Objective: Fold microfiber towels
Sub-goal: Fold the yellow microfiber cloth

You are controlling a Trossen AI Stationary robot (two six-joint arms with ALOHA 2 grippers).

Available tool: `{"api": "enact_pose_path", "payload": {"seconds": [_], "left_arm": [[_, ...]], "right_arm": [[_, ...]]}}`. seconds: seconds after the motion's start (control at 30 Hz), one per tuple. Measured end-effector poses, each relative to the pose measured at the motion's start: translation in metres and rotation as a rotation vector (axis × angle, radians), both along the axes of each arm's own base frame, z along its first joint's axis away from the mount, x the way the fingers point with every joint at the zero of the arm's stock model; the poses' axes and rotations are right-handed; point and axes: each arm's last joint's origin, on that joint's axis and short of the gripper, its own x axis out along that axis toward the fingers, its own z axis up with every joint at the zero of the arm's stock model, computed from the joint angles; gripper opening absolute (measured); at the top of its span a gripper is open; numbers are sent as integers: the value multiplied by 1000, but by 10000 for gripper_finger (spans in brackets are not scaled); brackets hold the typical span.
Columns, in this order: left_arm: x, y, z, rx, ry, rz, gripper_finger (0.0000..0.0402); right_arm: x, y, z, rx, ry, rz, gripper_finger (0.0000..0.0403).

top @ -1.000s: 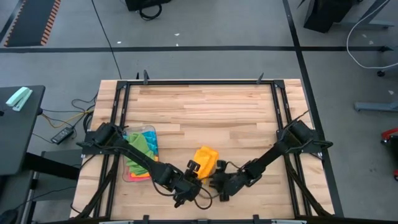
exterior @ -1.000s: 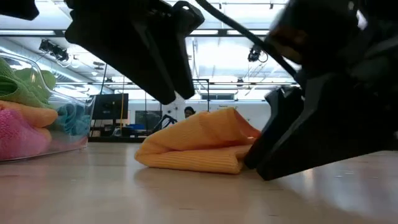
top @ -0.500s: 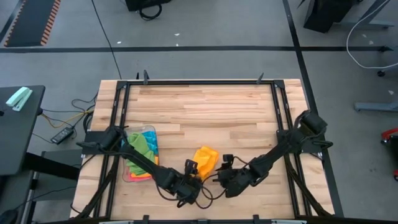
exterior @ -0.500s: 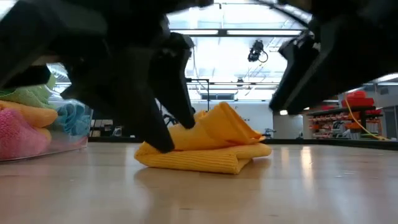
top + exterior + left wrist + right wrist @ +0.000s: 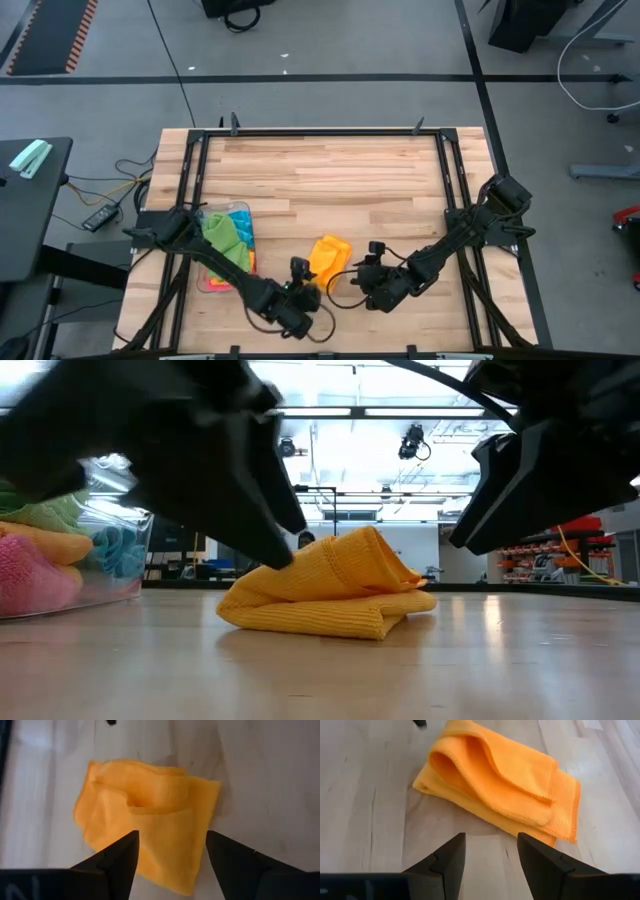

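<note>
We found the orange towel (image 5: pixel 330 256) lying loosely folded on the table (image 5: pixel 320 170), just ahead of the left tool (image 5: pixel 170 851) and right tool (image 5: pixel 490 851). Both tools hung open and empty, apparently letting the fold settle. Spare towels (image 5: pixel 226 236) waited in the tray (image 5: pixel 120 585) beside the left tool.

free: bare table (image 5: pixel 340 170) far half | blocked: orange towel (image 5: pixel 329 256) between both arms | tray (image 5: pixel 226 250) probably hems left
</note>
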Motion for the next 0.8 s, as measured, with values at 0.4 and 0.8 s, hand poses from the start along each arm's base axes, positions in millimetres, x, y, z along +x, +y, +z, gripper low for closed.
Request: {"api": "enact_pose_path", "payload": {"seconds": [0.4,0.8], "left_arm": [[26,24,-20,-125,134,-96,302],[31,26,-27,-33,126,-126,236]], "right_arm": [[2,5,3,26,-47,10,188],[3,10,6,29,-87,40,188]]}}
